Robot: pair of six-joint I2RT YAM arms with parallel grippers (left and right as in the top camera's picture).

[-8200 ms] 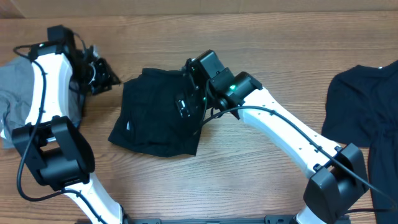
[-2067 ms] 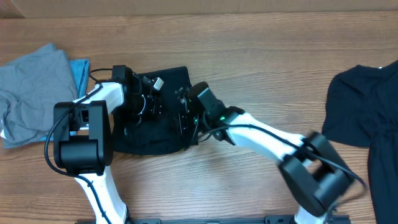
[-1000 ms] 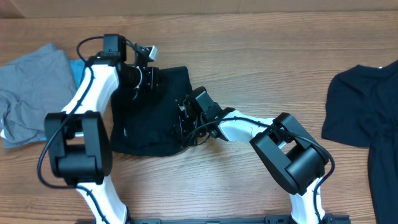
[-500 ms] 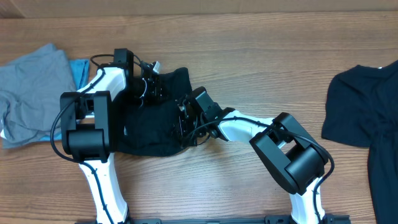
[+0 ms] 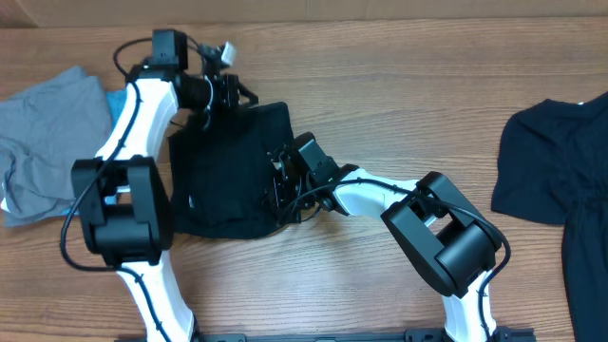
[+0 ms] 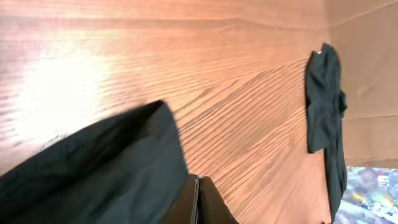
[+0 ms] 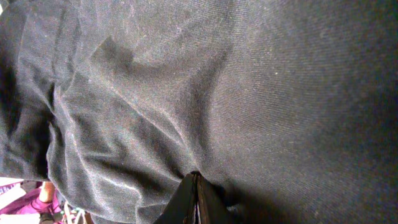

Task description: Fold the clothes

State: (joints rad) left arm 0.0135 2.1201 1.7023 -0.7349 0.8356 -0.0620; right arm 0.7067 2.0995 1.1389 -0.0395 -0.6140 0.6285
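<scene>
A folded black garment (image 5: 223, 171) lies left of the table's middle. My left gripper (image 5: 236, 95) hovers at its far edge, jaws shut; in the left wrist view the closed tips (image 6: 198, 185) sit just beside the black cloth (image 6: 93, 174), with nothing visible between them. My right gripper (image 5: 278, 186) rests on the garment's right side. In the right wrist view its shut tips (image 7: 194, 177) press into the dark fabric (image 7: 249, 81), which puckers around them. I see no fold caught between those fingers.
A grey garment (image 5: 43, 142) and a light-blue piece (image 5: 120, 106) lie at the left edge. Another black garment (image 5: 556, 161) is spread at the right edge, also visible as a black garment (image 6: 323, 93) in the left wrist view. Bare wood lies between.
My left gripper has swung from over the garment's upper part back toward its far edge, staying shut. The right arm and the black garment have held still over the last second.
</scene>
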